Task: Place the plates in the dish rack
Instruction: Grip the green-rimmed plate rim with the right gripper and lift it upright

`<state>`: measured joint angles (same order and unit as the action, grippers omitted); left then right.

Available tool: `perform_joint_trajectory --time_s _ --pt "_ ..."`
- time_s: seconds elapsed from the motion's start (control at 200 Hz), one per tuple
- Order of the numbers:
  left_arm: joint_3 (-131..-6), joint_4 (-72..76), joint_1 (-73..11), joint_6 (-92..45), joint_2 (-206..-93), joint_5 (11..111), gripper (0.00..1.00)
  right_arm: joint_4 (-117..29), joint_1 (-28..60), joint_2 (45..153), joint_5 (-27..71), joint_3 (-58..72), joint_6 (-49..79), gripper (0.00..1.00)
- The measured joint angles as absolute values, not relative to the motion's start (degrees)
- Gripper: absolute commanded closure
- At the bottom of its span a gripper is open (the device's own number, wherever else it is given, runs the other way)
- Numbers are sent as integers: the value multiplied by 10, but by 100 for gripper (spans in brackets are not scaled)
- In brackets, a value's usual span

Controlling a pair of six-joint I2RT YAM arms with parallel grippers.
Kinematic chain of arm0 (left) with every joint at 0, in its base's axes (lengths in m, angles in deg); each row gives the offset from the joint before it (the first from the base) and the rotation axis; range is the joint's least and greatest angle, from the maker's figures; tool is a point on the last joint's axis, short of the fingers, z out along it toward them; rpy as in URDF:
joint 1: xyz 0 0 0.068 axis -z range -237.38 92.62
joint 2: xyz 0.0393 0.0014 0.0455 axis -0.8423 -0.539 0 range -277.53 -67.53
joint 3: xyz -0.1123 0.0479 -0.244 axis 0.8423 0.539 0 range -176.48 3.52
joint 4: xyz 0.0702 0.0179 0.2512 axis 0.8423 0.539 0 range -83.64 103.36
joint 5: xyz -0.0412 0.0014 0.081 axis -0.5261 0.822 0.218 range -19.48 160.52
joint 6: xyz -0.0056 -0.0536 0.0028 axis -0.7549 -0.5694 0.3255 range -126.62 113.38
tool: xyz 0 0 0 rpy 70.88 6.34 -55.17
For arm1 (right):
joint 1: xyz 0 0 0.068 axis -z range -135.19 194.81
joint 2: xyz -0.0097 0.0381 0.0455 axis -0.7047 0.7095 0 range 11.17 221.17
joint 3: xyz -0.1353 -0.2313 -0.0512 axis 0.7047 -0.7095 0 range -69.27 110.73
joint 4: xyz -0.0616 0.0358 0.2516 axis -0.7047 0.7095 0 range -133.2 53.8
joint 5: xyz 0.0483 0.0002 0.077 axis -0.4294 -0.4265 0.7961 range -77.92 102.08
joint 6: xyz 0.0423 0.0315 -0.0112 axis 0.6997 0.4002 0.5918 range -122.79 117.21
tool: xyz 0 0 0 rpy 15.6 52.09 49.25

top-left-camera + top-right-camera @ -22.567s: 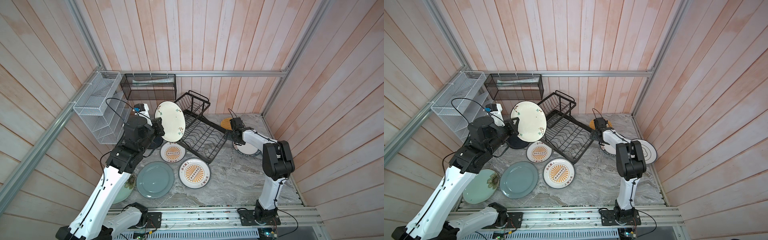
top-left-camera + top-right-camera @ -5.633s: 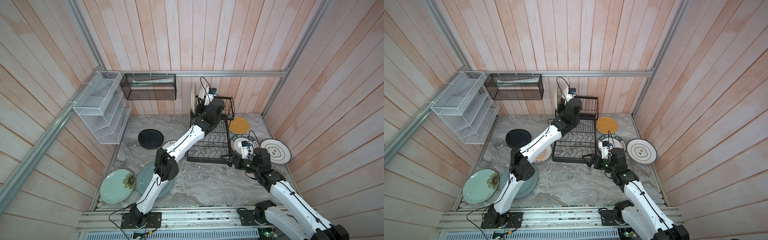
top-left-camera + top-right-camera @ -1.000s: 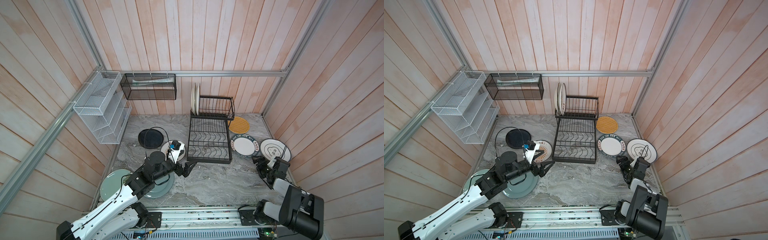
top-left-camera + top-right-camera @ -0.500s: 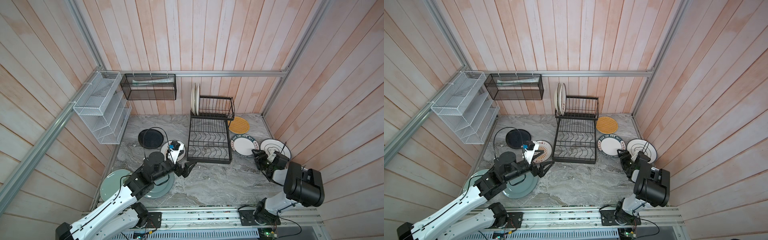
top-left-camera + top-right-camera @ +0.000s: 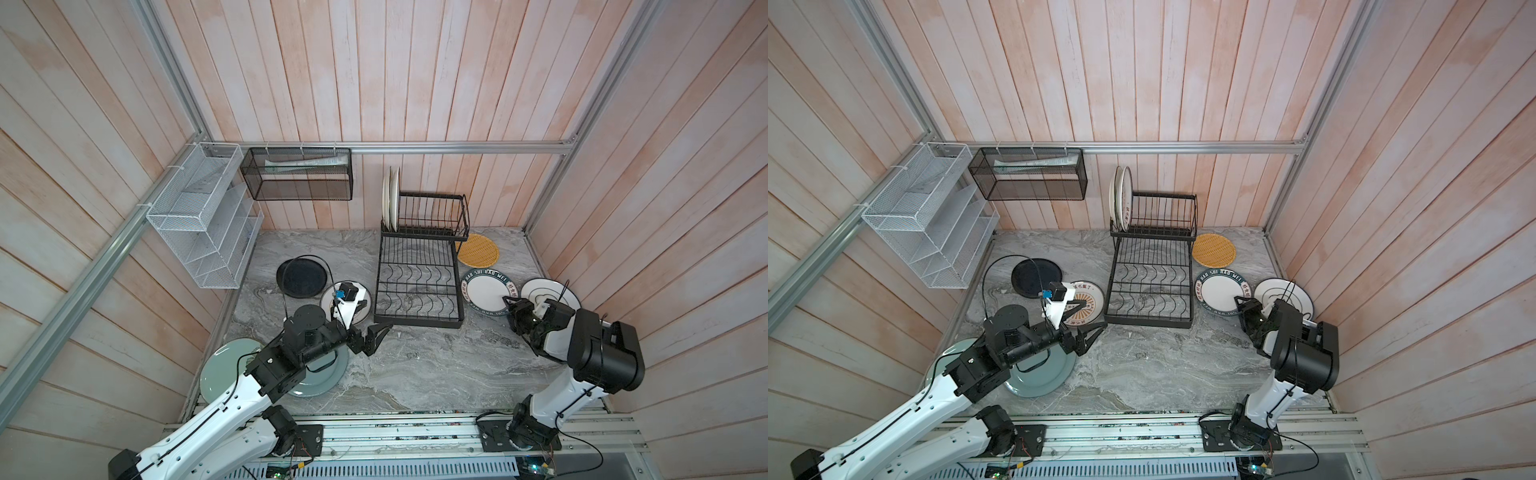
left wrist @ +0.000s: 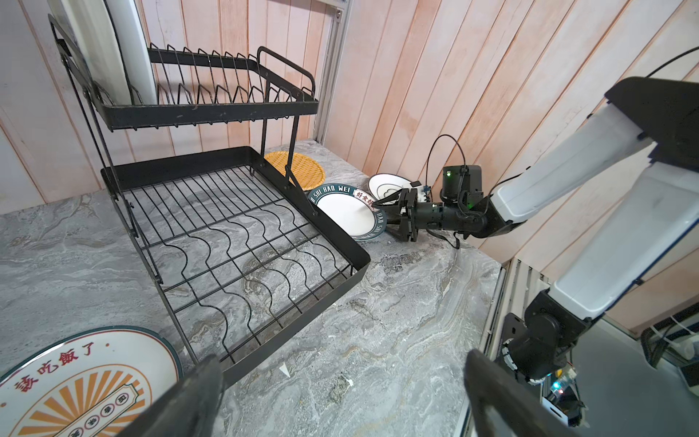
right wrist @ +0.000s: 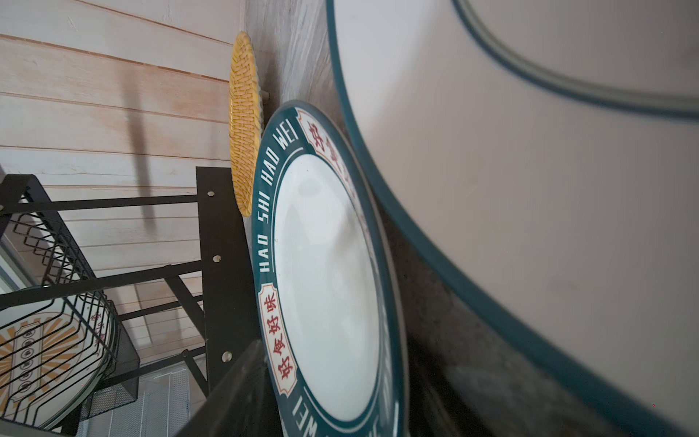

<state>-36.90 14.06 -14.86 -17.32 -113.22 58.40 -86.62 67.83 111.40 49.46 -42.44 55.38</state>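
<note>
the step in hand looks like picking up the next plate. the right claw [image 6: 384,218] is at the rim of the lettered plate [image 5: 484,291], with one jaw over the rim and one under it. i cannot tell if it pinches the plate yet. this plate lies on the bench [image 5: 415,374], just beside the dish rack [image 5: 417,286].

the left claw [image 5: 376,336] is wide apart and holds nothing. it hangs over the bench near the rack's front corner.

next, i think the right claw must squeeze the rim tight, lift the plate, tip it up on its edge and slide it into a slot. the rim is thin and smooth, so it could slip.

two plates [image 5: 390,197] stand in the rack's top part. the woven yellow plate [image 5: 478,249], the ringed white plate [image 5: 540,286], the black plate [image 5: 300,279], the sunburst plate [image 5: 1094,297], the grey-blue plate [image 5: 320,376] and the pale green plate [image 5: 220,365] lie on the bench.

the bench is grey stone. the walls are pink wood planks.
</note>
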Motion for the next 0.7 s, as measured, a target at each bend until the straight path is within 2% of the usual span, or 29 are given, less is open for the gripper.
perform_joint_trajectory --time_s 0.26,0.36,0.445,0.54,0.7 --pt "-369 141 -149 -172 -1125 588 0 -887 660 1130 484 -421 590 51" --pt "-369 141 -149 -172 -1122 588 0 -895 654 1136 478 -422 604 61" --pt "-369 141 -149 -172 -1120 588 0 -903 651 1144 471 -427 620 84" --pt "-369 141 -149 -171 -1115 589 0 -921 649 1152 466 -443 638 100" --pt "-369 141 -149 -171 -1109 590 0 -940 647 1143 463 -462 652 100"
